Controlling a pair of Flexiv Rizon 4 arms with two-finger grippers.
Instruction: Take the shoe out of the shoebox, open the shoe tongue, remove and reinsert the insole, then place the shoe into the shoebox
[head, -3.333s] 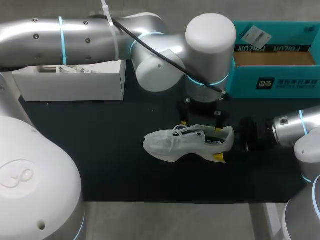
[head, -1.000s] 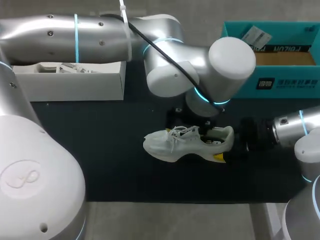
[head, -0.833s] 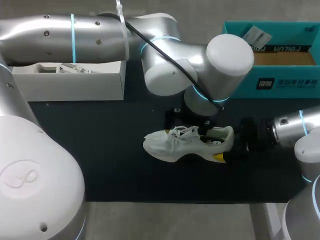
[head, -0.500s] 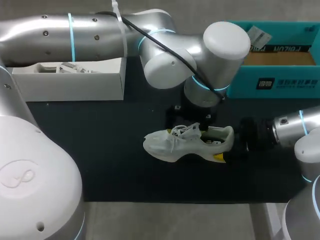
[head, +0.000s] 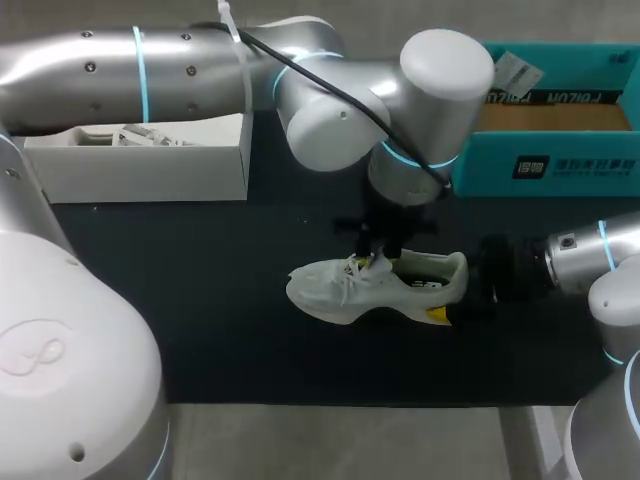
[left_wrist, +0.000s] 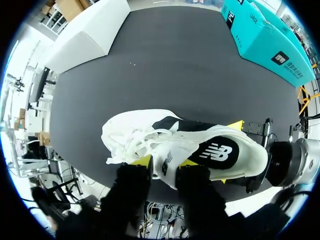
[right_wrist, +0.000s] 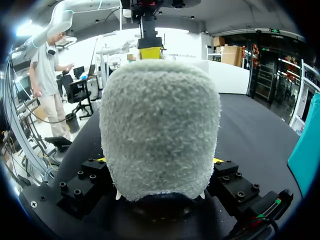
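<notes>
A white shoe (head: 350, 288) stands upright on the black mat, toe to the left. My left gripper (head: 381, 257) hangs over its laces. In the left wrist view the left gripper (left_wrist: 165, 164) is shut on the shoe tongue (left_wrist: 172, 150), with a yellow fingertip (left_wrist: 142, 161) pressed against each side. My right gripper (head: 446, 288) reaches in from the right and is shut on the shoe's heel. In the right wrist view the fuzzy heel (right_wrist: 160, 125) sits between the fingers of the right gripper (right_wrist: 160, 162) and hides most of what lies ahead.
The open teal shoebox (head: 560, 165) stands at the back right, also seen as the teal shoebox (left_wrist: 265, 42) beyond the shoe. A white box (head: 150, 170) holding small items sits at the back left.
My left gripper has shifted a little left over the laces, and its fingers have come together from wide open onto the tongue. The shoe and right arm have stayed put.
</notes>
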